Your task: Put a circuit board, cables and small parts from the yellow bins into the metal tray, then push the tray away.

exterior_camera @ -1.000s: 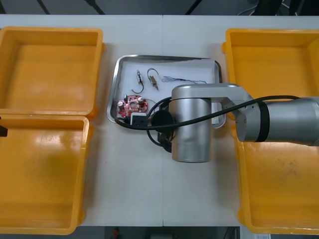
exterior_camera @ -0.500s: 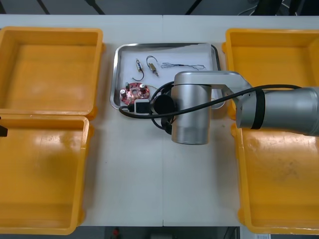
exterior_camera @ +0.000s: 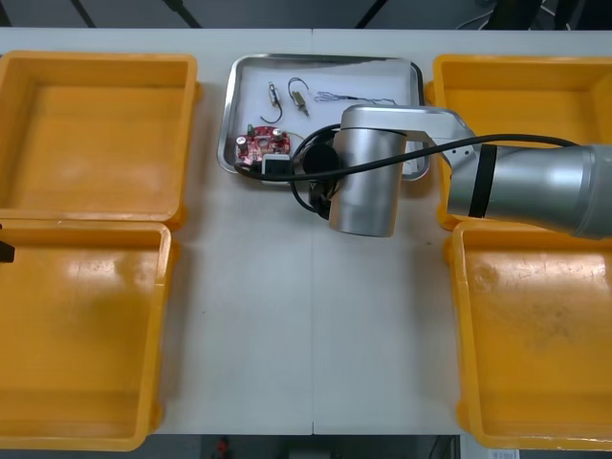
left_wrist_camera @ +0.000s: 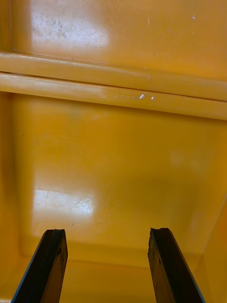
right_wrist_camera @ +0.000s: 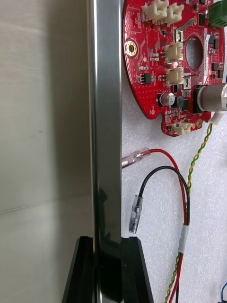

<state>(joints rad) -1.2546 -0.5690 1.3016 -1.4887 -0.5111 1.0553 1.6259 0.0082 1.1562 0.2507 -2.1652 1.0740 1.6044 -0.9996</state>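
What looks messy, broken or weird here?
Nothing stands out. The circuit board, cables and small metal parts all lie inside the metal tray, nothing spilled. The right claw pinches the tray's near rim; the left claw hangs open over a yellow bin.

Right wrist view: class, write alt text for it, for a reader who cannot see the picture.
The right tool pinches the rim of a metal tray between its two black fingers, with the tray resting on a light table. Inside the tray, on its white floor, lie a round red circuit board and loose red, black and yellow cables.
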